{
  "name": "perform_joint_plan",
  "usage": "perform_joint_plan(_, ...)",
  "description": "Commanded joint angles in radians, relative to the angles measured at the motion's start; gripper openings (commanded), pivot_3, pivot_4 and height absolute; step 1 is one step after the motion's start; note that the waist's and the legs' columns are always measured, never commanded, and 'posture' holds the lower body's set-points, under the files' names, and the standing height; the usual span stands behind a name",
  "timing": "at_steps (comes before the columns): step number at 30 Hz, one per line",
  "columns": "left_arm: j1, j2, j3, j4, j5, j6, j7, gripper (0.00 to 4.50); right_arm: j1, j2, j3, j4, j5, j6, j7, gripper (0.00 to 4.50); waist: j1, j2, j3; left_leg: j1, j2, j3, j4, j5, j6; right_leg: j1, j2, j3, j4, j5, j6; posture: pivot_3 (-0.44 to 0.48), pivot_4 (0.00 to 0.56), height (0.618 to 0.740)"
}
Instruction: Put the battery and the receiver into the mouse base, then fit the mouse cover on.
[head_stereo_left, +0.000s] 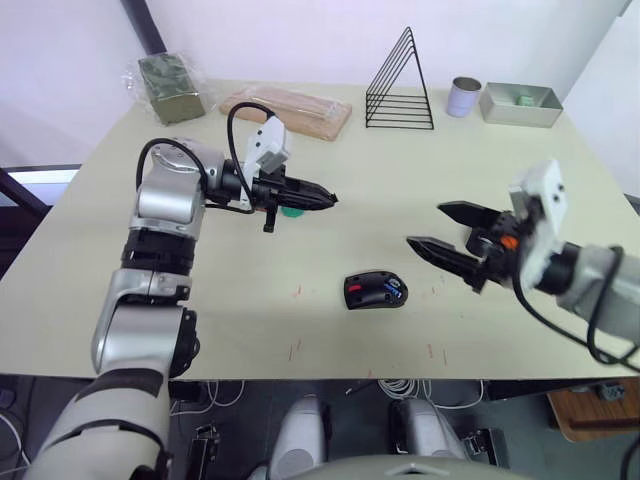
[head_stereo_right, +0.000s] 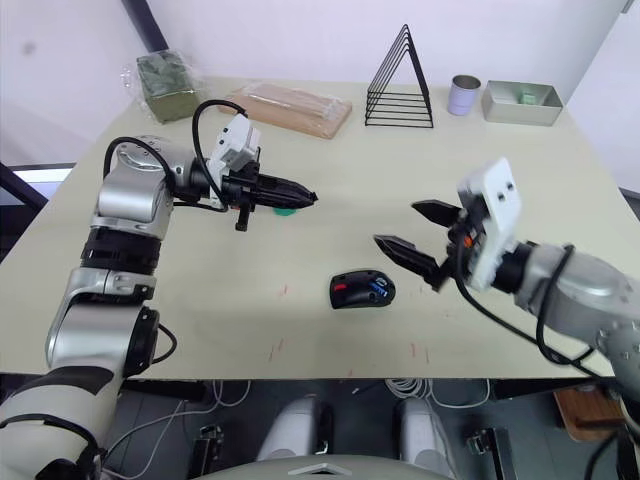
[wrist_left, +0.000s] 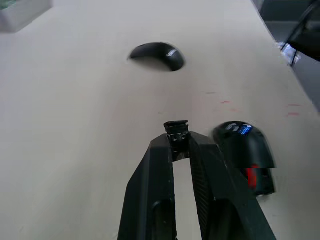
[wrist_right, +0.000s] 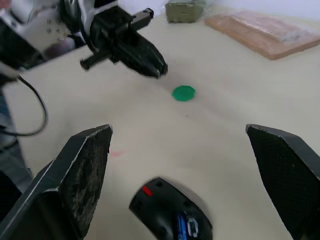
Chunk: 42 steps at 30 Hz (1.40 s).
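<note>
The mouse base (head_stereo_left: 375, 290) lies near the table's front edge, its top open with a red patch showing. The blue battery (head_stereo_left: 394, 294) sits inside it. My left gripper (head_stereo_left: 328, 200) hovers above the table to the base's back left, shut on a small black piece, the receiver (wrist_left: 176, 131), at its fingertips. My right gripper (head_stereo_left: 424, 225) hangs just right of the base, open wide and empty. In the left wrist view the mouse cover (wrist_left: 157, 54) lies on the table beyond the base.
A green disc (head_stereo_left: 291, 211) lies under the left gripper. Along the back edge stand a wrapped green block (head_stereo_left: 172, 85), a wooden board (head_stereo_left: 287, 110), a black wire rack (head_stereo_left: 402, 85), a tin can (head_stereo_left: 463, 97) and a metal tray (head_stereo_left: 520, 103).
</note>
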Motion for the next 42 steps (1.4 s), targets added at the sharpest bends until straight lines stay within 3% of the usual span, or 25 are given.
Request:
perform_joint_plan(1,0.001,0.012,-0.031,-0.160,-0.039,0.012,-0.019,0.19,-0.115,-0.015,0.076,0.137,0.296,0.012,-0.201,4.50,0.002,0.000,0.000,0.000,0.000,0.000,0.000,0.000,0.000,0.000,0.000,0.001,0.000,0.000,0.000,0.000,0.150,0.740)
perform_joint_plan(5,0.008,0.007,-0.061,-0.236,-0.058,0.021,0.002,0.19,-0.196,-0.022,0.138,0.212,0.438,0.016,-0.272,4.50,0.003,0.000,0.000,-0.001,0.000,0.000,0.000,0.000,0.000,0.000,0.000,0.001,-0.002,0.000,0.001,0.000,0.150,0.740)
perform_joint_plan(14,0.024,0.006,-0.102,-0.318,-0.079,0.028,0.028,0.19,-0.257,0.047,0.211,0.306,0.491,0.050,-0.283,4.50,0.001,0.000,0.000,-0.002,0.000,0.000,-0.001,0.000,0.001,-0.001,0.000,0.000,-0.002,0.001,0.001,0.000,0.150,0.740)
perform_joint_plan(17,0.025,0.008,-0.104,-0.328,-0.084,0.021,0.028,0.09,-0.263,0.083,0.214,0.320,0.491,0.061,-0.286,3.09,0.001,0.000,0.000,-0.002,0.000,-0.001,-0.001,0.000,0.001,-0.001,0.000,0.000,-0.002,0.001,0.001,0.000,0.150,0.740)
perform_joint_plan(18,0.025,0.009,-0.106,-0.330,-0.084,0.018,0.028,0.09,-0.263,0.089,0.215,0.325,0.491,0.065,-0.290,2.80,0.002,0.000,0.000,-0.002,0.000,-0.001,-0.001,0.000,0.001,-0.001,0.000,0.000,-0.003,0.001,0.001,0.000,0.150,0.740)
perform_joint_plan(42,0.005,0.015,-0.135,-0.292,-0.057,-0.093,0.028,0.09,-0.233,0.154,0.176,0.364,0.491,0.126,-0.290,2.80,0.002,0.001,0.000,-0.003,0.000,-0.001,-0.001,0.000,0.001,-0.002,0.000,0.000,-0.003,0.001,0.001,0.000,0.150,0.740)
